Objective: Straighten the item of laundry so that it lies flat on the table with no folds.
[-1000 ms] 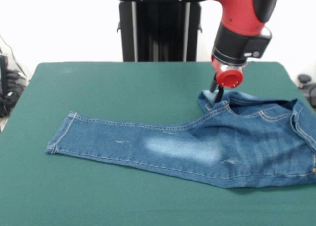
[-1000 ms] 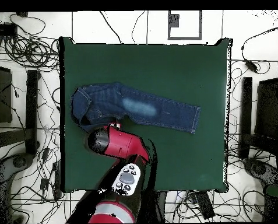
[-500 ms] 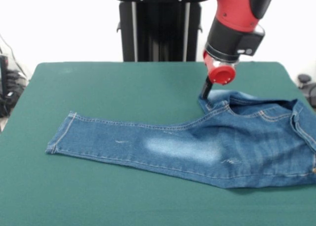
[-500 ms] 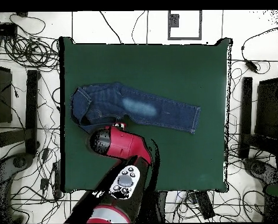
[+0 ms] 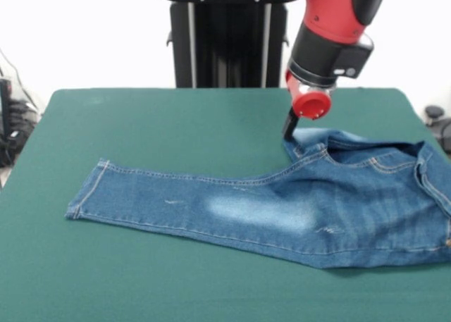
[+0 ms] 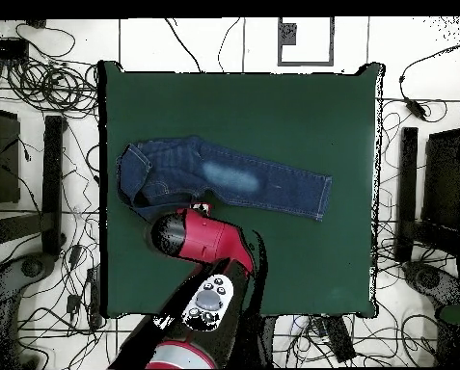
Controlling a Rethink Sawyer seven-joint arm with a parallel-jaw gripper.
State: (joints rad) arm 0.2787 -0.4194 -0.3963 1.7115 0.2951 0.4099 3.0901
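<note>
Lying across the dark green table (image 5: 176,125), the jeans (image 5: 282,213) stretch from a hemmed leg end at your left in the front view to the waist at the right, where the denim runs up to the picture's edge. You see one long leg spread out flat, with a faded pale patch about halfway along it and orange-tan stitching down its seams. At the waist end the cloth is bunched: the waistband curls over, and a small folded corner sticks up at the far side of the garment. You find the gripper (image 5: 289,130) just above that corner, at the far edge of the jeans, hanging from the red and black arm (image 5: 331,26) that comes down from above. Only a dark tip shows beneath the red round wrist piece, and the pincer is pressed together, though you cannot tell whether it touches the denim. In the overhead view the jeans (image 6: 224,181) lie across most of the table's width, slanting a little, and the arm (image 6: 190,236) covers the gripper and the edge of the waist nearest the robot.
</note>
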